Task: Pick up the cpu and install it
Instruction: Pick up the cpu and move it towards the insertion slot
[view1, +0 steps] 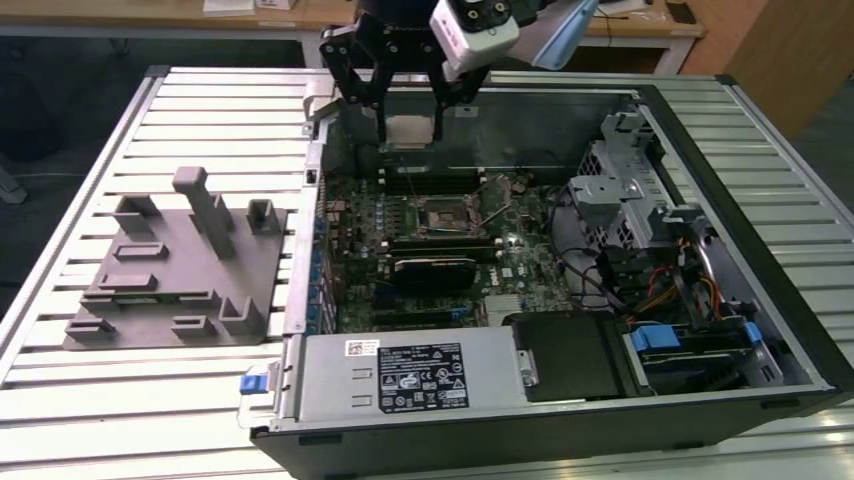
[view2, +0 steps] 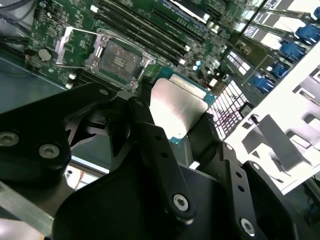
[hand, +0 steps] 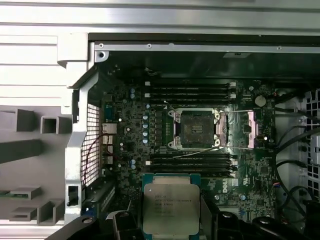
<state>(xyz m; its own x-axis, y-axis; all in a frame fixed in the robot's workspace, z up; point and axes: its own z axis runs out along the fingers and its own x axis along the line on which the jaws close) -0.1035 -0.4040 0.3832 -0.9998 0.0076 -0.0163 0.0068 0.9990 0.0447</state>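
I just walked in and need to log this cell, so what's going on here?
A robot arm's end effector is gripping the cpu by its edges and holding it in the air over the open computer case. The socket on the motherboard stands open, and the cpu is not yet seated in it. A grey fixture sits beside the case, on the exterior view's left.

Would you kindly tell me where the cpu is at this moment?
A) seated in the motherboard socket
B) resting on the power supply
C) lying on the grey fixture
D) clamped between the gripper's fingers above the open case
D: in the second wrist view the cpu is clamped in the gripper, while the socket below stands empty.
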